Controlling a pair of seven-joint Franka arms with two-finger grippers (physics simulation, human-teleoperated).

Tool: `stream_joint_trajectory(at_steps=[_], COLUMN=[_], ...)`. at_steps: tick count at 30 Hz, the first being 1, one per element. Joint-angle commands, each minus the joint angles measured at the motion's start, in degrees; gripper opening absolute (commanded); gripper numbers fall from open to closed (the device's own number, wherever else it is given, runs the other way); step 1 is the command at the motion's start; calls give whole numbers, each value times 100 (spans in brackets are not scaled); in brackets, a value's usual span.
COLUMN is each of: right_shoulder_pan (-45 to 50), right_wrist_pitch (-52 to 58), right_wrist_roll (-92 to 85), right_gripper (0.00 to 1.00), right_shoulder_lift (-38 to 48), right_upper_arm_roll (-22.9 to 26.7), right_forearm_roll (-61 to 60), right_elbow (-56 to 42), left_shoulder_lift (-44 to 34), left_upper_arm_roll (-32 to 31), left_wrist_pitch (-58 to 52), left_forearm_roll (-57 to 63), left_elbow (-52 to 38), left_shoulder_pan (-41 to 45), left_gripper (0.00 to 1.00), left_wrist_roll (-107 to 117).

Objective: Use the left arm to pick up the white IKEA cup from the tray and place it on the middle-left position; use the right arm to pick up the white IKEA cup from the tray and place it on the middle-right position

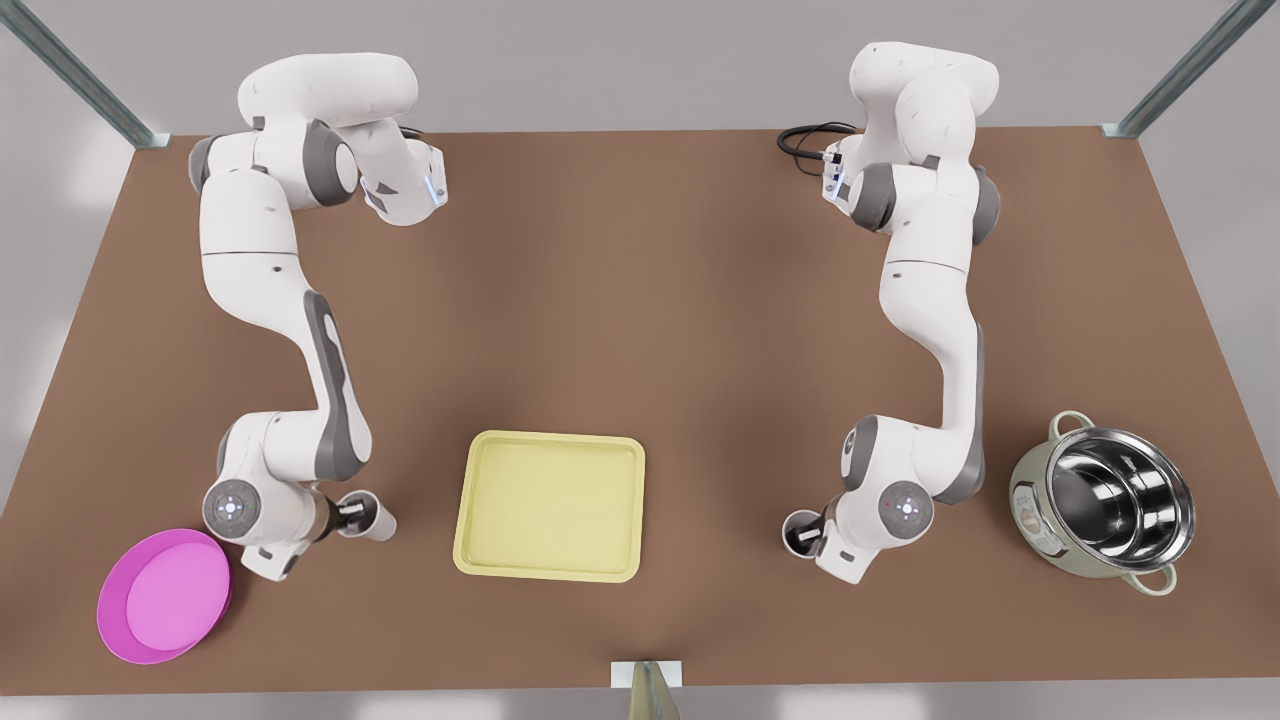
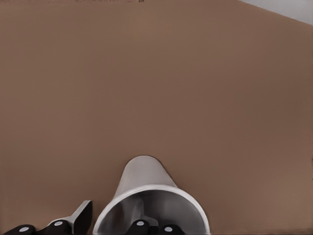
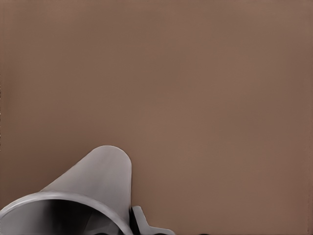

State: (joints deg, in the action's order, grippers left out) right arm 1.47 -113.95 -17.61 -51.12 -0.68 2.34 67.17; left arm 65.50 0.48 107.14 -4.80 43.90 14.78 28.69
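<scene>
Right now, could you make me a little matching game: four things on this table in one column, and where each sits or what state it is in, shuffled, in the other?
1. tray
2. magenta dish
3. steel pot
4. cup at the left tool

a. front view's right edge
b. standing upright on the table
c. centre, nothing in it
d. front view's left corner

Pairs: 1-c, 2-d, 3-a, 4-b
</scene>
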Motion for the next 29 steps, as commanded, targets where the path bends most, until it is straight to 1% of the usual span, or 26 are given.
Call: stream_joint_trajectory(at_steps=[1,2,4,6,7,8,10,12,13,14,15,16,17,18,20,21,22,23,24,26,27,28,29], right_shoulder_pan=[2,2,2,2,2,2,2,2,2,2,2,2,2,2,2,11,20,29,20,29,29,-198,-183], right_wrist_pitch=[-312,-312,-312,-312,-312,-312,-312,-321,-312,-312,-277,-233,-197,-128,-30,153,812,1348,2008,2843,2949,2958,2949], right_wrist_roll=[-850,-841,-823,-823,-823,-814,-823,-876,-885,-876,-858,-849,-849,-858,-867,-841,-806,-586,-191,565,724,444,144], right_gripper=[12,24,31,33,34,35,36,48,53,60,65,68,68,71,72,73,78,91,100,100,100,100,100], right_shoulder_lift=[15,15,15,15,15,15,15,15,15,67,217,366,463,515,524,665,1147,1728,2132,2686,2783,2844,2915], right_upper_arm_roll=[-11,15,6,6,-2,-2,-2,24,24,33,-11,-37,-46,-46,-46,-55,-90,-187,-248,-284,-292,-213,-301], right_forearm_roll=[144,135,126,126,126,126,126,126,126,118,118,109,109,109,83,39,-76,-76,-76,-76,-58,-250,-340], right_elbow=[-11,-11,-11,-11,-11,-11,-11,-11,-11,-11,-11,-11,-11,-11,-11,-3,-3,-3,-3,-3,-3,-3,24], left_shoulder_lift=[-11,-11,-20,-152,-573,-951,-1716,-1910,-2418,-3051,-3324,-4631,-5724,-5689,-5680,-5601,-5592,-5592,-5592,-5601,-5601,-5610,-5619], left_upper_arm_roll=[-4,-4,5,49,58,49,40,40,31,31,40,40,49,49,119,110,110,93,93,110,110,102,110], left_wrist_pitch=[9,9,0,-131,-807,-1379,-2258,-2514,-2864,-3287,-2884,-1402,141,18,0,0,0,0,0,-105,-105,-105,-114], left_forearm_roll=[84,84,93,102,111,584,761,761,700,279,111,102,102,111,119,155,102,102,102,102,102,102,102], left_elbow=[-4,-4,-4,-4,-4,-4,-13,-13,-4,294,935,3330,5313,5182,5041,4962,4935,4935,4944,4935,4935,4935,4935], left_shoulder_pan=[-1,-1,-1,8,8,157,263,280,166,-360,-581,-660,-660,-651,-669,-669,-669,-643,-651,-651,-651,-651,-651], left_gripper=[100,100,100,100,100,100,100,100,100,100,100,100,100,100,100,100,100,100,100,100,100,100,100], left_wrist_roll=[-1454,-1454,-1454,-1462,-1568,-1638,-1752,-1752,-2067,-3325,-3378,-3440,-3449,-3396,-3405,-3387,-3378,-3378,-3387,-3387,-3378,-3378,-3378])
